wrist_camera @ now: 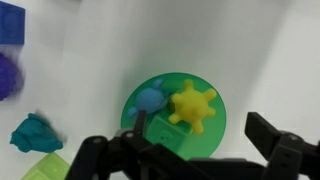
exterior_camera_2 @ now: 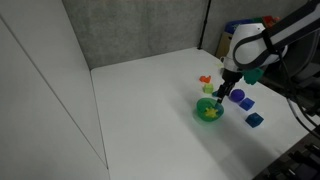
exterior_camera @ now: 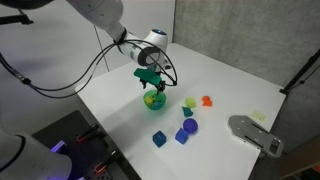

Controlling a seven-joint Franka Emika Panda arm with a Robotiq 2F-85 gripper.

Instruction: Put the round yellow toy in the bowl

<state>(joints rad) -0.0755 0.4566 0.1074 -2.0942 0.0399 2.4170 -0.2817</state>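
Observation:
The green bowl sits on the white table and shows in both exterior views. The round yellow toy lies inside it, next to a blue toy and a light green piece. The yellow toy also shows as a yellow spot in the bowl in both exterior views. My gripper hangs just above the bowl. Its fingers are spread wide apart, holding nothing.
Beside the bowl lie a yellow-green toy, an orange toy, a teal toy, a purple toy and blue blocks. A grey device rests near the table's edge. A grey wall stands behind.

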